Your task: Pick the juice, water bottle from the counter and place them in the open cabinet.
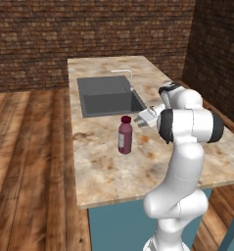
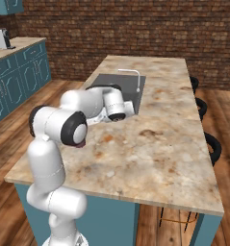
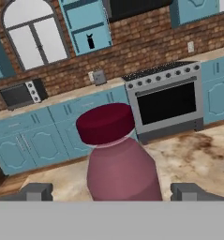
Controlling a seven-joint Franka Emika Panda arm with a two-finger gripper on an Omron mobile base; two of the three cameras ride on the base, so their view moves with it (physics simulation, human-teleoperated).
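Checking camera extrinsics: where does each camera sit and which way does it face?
Left base view: behind-left of arm, facing beige marbled counter, steel sink; white arm at right.
Right base view: behind-right, same counter, sink; arm at left.
Hand view: on hand, facing maroon-capped juice bottle between open gripper, teal open cabinet beyond.
Left base and hand views share the juice bottle.

- No legible text, brand, number or sign anywhere.
- The juice [image 1: 125, 136] carries a pale label on its side; whatever is printed there is too small and blurred to read.
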